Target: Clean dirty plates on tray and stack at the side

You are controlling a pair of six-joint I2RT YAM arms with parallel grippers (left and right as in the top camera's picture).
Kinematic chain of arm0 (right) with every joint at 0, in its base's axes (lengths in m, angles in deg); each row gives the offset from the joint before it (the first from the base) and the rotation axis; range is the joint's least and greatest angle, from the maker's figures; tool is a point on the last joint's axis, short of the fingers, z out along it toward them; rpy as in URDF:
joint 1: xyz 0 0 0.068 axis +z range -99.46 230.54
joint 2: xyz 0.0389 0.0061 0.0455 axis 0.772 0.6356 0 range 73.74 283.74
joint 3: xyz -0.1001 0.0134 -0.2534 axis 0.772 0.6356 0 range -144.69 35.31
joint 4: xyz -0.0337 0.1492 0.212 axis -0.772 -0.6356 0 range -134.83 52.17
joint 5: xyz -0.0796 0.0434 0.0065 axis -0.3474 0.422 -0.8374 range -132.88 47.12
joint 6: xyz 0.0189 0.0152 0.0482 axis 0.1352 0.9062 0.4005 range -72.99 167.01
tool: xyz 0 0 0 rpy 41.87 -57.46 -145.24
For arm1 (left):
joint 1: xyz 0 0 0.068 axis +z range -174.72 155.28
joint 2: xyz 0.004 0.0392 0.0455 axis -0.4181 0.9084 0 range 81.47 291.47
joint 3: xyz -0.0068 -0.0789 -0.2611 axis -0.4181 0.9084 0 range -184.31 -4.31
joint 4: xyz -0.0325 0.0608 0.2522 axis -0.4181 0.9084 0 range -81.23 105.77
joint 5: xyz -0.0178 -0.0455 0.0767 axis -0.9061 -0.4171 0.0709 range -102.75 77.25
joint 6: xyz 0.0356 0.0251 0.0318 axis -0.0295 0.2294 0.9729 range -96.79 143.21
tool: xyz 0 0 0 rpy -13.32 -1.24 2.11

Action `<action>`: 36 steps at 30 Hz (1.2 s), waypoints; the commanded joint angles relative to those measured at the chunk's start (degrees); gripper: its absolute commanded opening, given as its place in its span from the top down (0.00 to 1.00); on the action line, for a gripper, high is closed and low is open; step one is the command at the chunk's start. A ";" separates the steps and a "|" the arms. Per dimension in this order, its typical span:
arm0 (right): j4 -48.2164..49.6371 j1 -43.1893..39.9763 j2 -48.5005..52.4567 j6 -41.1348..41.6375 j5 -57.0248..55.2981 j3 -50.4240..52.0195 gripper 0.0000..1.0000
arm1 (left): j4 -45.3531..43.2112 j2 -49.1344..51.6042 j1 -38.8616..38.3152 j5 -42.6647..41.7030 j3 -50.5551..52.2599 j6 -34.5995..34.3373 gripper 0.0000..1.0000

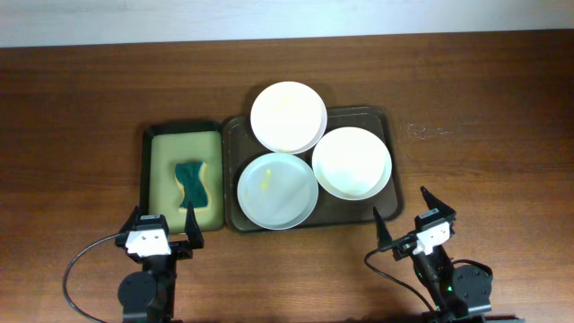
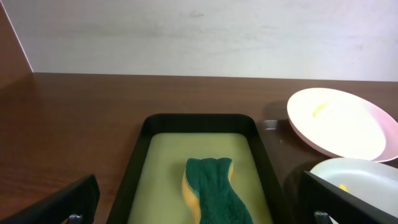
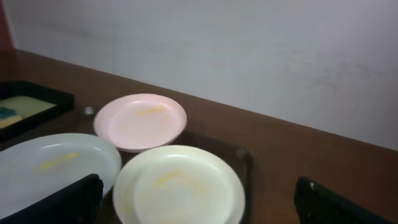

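Three white plates lie on the dark brown tray [image 1: 386,118]: a back plate [image 1: 288,117], a right plate [image 1: 352,161] and a front left plate [image 1: 277,189]. Each bears a faint yellow smear. My left gripper [image 1: 163,224] is open and empty, just in front of the small tray. My right gripper [image 1: 405,215] is open and empty, in front of the brown tray's right corner. In the right wrist view the right plate [image 3: 180,186] lies between my fingers, with the back plate [image 3: 140,121] and front left plate [image 3: 53,165] beyond. The left wrist view shows the back plate [image 2: 339,124].
A smaller dark tray [image 1: 151,170] with a pale yellow-green inside stands left of the brown tray. It holds a green and yellow sponge [image 1: 191,181], also in the left wrist view [image 2: 211,190]. Brown wooden table [image 1: 81,117] surrounds both trays; a pale wall runs behind.
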 commanded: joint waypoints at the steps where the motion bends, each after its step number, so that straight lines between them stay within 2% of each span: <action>1: -0.55 -0.35 -0.28 4.72 8.39 0.31 0.02 | 0.20 0.13 -0.04 -5.35 0.11 0.87 0.01; 2: -1.03 -0.35 -0.28 9.31 8.41 0.15 0.02 | -0.28 0.13 -0.04 -7.30 0.11 0.68 0.01; 4: -3.06 -0.35 -0.26 10.73 8.63 -2.86 0.02 | -4.76 0.13 -0.04 -9.70 0.11 0.68 0.01; 5: -5.88 -0.35 0.35 10.71 8.57 -7.69 0.02 | -8.24 0.13 -0.04 -15.08 -0.24 0.68 0.01; 7: -14.08 -0.35 6.51 10.69 6.78 -19.93 0.02 | -4.81 0.13 -0.02 -17.40 -4.68 0.68 0.01; 8: -19.47 -0.35 12.92 9.99 5.99 -27.47 0.02 | -1.14 0.15 -0.02 -17.03 -8.28 0.68 0.01; 10: -34.14 -0.35 32.52 9.84 5.79 -46.62 0.02 | 8.48 2.78 -0.02 -16.13 -20.33 0.70 0.01; 12: -55.41 -0.33 54.40 9.88 6.01 -68.67 0.02 | 18.29 9.90 -0.02 -15.30 -33.11 2.29 0.01; 13: -62.95 -0.33 62.66 10.10 7.48 -77.18 0.02 | 25.75 15.72 -0.02 -15.28 -41.24 4.76 0.01; 15: -75.08 -0.35 78.05 10.45 17.77 -90.90 0.02 | 46.58 32.76 -0.02 -15.23 -60.92 10.73 0.01; 16: -78.23 -0.35 83.03 10.45 20.04 -94.47 0.02 | 52.22 38.27 -0.02 -15.28 -66.10 10.84 0.01; 17: -80.26 -0.28 89.79 10.69 22.53 -96.30 0.06 | 61.99 49.64 -0.04 -15.41 -74.93 10.80 0.01; 18: -81.37 0.74 93.04 10.67 20.98 -96.28 0.23 | 66.55 57.35 -0.04 -17.49 -78.60 10.78 0.01; 19: -81.26 2.58 94.38 10.69 19.28 -96.02 0.33 | 67.36 61.53 -0.04 -20.46 -79.10 10.80 0.01; 21: -81.29 7.30 96.13 12.31 13.62 -95.97 0.62 | 67.56 68.41 -0.04 -20.63 -79.08 10.14 0.00; 23: -79.91 14.16 97.22 22.60 -0.04 -94.42 0.66 | 67.60 75.43 -0.02 -18.03 -79.08 4.74 0.93; 24: -77.70 17.35 97.24 25.79 -2.93 -92.24 0.64 | 67.95 78.07 -0.04 -15.65 -79.06 3.10 1.00; 25: -72.98 21.33 97.24 28.61 -4.76 -88.26 0.51 | 68.74 82.55 -0.04 -12.11 -79.06 1.99 0.99; 26: -67.89 23.76 97.24 30.08 -5.42 -84.00 0.26 | 68.98 85.53 -0.04 -10.51 -79.06 1.90 0.72; 27: -63.19 24.94 97.24 31.12 -5.49 -80.26 0.21 | 68.98 87.76 -0.04 -10.56 -79.06 1.86 0.58; 28: -56.72 25.55 97.24 32.65 -5.68 -75.19 0.21 | 68.13 90.18 -0.04 -11.23 -79.06 1.88 0.01; 30: -46.36 25.53 97.24 37.35 -8.46 -68.48 0.37 | 65.85 92.96 -0.04 -18.12 -79.06 1.90 0.01; 31: -43.34 25.55 97.24 38.49 -9.27 -66.66 0.41 | 65.05 94.12 -0.04 -18.73 -79.06 1.88 0.01; 32: -42.62 25.53 97.70 38.60 -9.73 -66.49 0.42 | 64.89 94.47 -0.04 -17.94 -79.06 1.90 0.07; 33: -40.83 25.53 99.10 38.58 -9.75 -66.49 0.48 | 64.89 94.57 -0.04 -15.47 -79.06 1.88 0.38; 34: -39.65 25.53 100.15 38.58 -9.75 -66.49 0.53 | 64.92 94.57 -0.02 -13.92 -79.06 0.76 0.46; 35: -38.27 25.53 101.88 38.58 -10.43 -66.49 0.67 | 64.92 94.57 -0.02 -11.91 -79.06 -1.46 0.50; 36: -37.70 25.53 103.10 38.58 -11.26 -66.49 0.74 | 64.87 94.57 -0.02 -9.92 -79.06 -3.26 0.57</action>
